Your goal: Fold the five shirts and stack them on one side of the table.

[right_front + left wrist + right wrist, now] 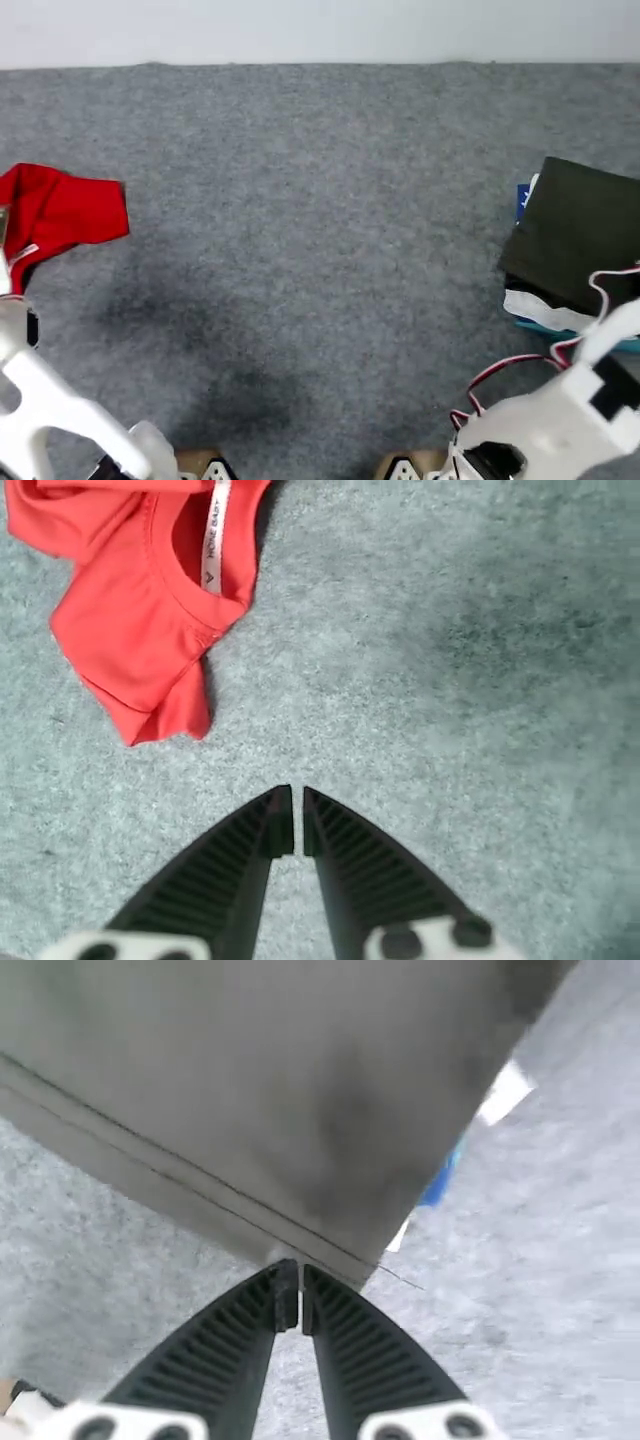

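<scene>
Shirts sit at two ends of the grey felt table (320, 180): a red shirt (65, 215) lies crumpled and unfolded at the left edge, and a stack of folded shirts (575, 250) rests at the right edge, well apart from it w/ bare felt btwn. Top of the stack is a dark olive shirt (580, 225), folded flat. Under it a white layer (540, 305) and a teal layer (530, 325) poke out at the near side, and a blue corner (522, 200) shows at the stack's left side. My left arm (45, 400) is white, at the near-left corner, just near of the red shirt. My left gripper (297, 825) hangs over bare felt, its black ribbed fingers (240, 860) brought together w/ only a hairline slit btwn the tips, nothing held. From that wrist cam the red shirt (140, 620) lies close beyond the tips but apart from them, neckline open, a white neck label (214, 530) showing. My right arm (560, 420) is white too, at the near-right corner, w/ a red-and-white cable (598, 285) looping over the stack's near edge. My right gripper (300, 1300) has its fingers together as well, holding nothing. Its tips sit right at the hem of the dark olive shirt (250, 1090), and I can't tell if they touch the cloth. The blue corner (440, 1175) and a white scrap (503, 1092) stick out past that shirt's edge.
</scene>
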Motion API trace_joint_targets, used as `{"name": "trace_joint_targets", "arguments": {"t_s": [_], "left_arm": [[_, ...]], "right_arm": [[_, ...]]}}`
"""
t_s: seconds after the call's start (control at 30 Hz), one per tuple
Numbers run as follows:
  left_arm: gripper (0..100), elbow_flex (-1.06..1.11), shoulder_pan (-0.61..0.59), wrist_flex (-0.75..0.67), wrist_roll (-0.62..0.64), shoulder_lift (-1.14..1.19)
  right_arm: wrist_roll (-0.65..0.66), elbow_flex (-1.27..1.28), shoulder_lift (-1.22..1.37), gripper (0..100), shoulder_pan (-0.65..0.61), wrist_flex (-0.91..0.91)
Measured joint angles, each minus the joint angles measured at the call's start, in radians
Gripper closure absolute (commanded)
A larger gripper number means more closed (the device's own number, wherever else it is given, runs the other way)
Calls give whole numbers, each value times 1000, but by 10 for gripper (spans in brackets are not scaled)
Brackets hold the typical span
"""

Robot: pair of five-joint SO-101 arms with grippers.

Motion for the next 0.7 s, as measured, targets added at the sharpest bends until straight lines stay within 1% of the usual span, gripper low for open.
{"name": "trace_joint_targets", "arguments": {"t_s": [0.1,0.2,0.27,0.37,0.6,0.7], "left_arm": [[968,-46,40,57,14,0],[968,-80,68,83,83,0],[967,-98,69,91,117,0],[967,-104,74,95,140,0],[967,-104,72,95,167,0],[967,-104,72,95,198,0]], "right_arm": [[-15,0,-78,983,-9,0],[-81,15,-169,983,-35,0],[-127,69,-241,983,-63,0],[-161,210,-364,983,-120,0],[-176,614,-683,983,-242,0],[-229,752,-789,983,-287,0]]}}
